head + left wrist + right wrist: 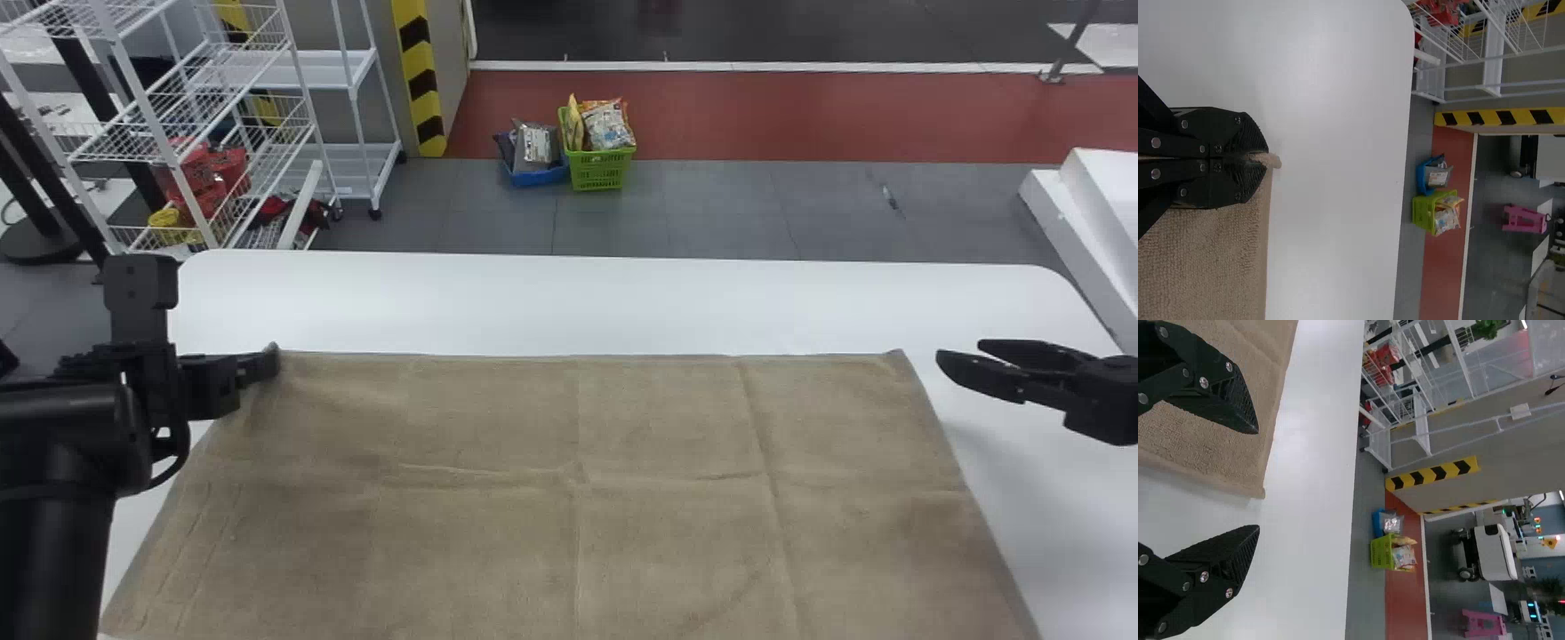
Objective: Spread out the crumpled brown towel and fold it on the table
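The brown towel point(569, 489) lies spread flat on the white table point(622, 302), with faint crease lines across it. My left gripper point(267, 363) is at the towel's far left corner; in the left wrist view the left gripper point(1265, 159) is shut on that corner, a small tip of cloth poking out between the fingertips. My right gripper point(965, 363) hangs just right of the far right corner. In the right wrist view the right gripper point(1258, 480) stands open and empty, with the corner of the towel point(1225, 407) beyond the gap between its fingers.
Beyond the table's far edge, a green basket point(598, 164) and a blue basket point(536, 173) with packets stand on the floor. White wire shelving point(191, 116) is at the back left. A white block-shaped object point(1098, 222) stands past the table's right side.
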Tool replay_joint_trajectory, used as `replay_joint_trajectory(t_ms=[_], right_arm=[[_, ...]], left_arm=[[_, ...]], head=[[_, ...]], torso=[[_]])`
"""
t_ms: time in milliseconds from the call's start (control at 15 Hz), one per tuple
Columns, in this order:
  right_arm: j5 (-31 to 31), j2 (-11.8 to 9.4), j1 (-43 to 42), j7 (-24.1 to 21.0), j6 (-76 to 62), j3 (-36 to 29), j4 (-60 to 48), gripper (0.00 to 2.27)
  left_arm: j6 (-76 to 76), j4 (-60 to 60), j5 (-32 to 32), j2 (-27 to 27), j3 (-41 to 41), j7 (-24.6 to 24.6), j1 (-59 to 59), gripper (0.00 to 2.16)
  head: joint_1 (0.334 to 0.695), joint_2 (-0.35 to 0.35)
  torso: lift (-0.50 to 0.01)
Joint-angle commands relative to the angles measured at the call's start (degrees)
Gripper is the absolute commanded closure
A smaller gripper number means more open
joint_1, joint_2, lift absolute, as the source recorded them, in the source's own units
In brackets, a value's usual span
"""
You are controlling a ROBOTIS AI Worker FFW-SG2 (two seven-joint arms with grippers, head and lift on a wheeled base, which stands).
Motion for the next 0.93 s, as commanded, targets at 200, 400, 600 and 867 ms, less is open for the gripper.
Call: replay_joint_trajectory(t_ms=[200,400,600,867], right_arm=[[3.4,0.2,-1.8,-4.7,-0.2,5.3,1.2,0.41],[7.6,1.4,-2.1,-7.0,0.0,7.7,1.1,0.41],[8.8,1.4,-2.7,-8.9,0.2,9.9,1.4,0.44],[11.3,1.9,-4.2,-10.0,1.4,10.7,3.1,0.47]], left_arm=[[0.0,-0.3,0.0,-0.1,0.1,0.0,1.0,1.18],[0.2,-1.2,0.0,-0.2,0.1,-0.3,1.4,1.18],[0.2,-1.2,0.0,0.0,0.2,-0.5,1.4,1.18],[0.2,-1.9,0.1,0.0,0.3,-0.7,1.6,1.18]], head=[[0.695,0.022],[0.695,0.033],[0.695,0.044],[0.695,0.050]], torso=[[-0.127],[-0.127],[-0.127],[-0.127]])
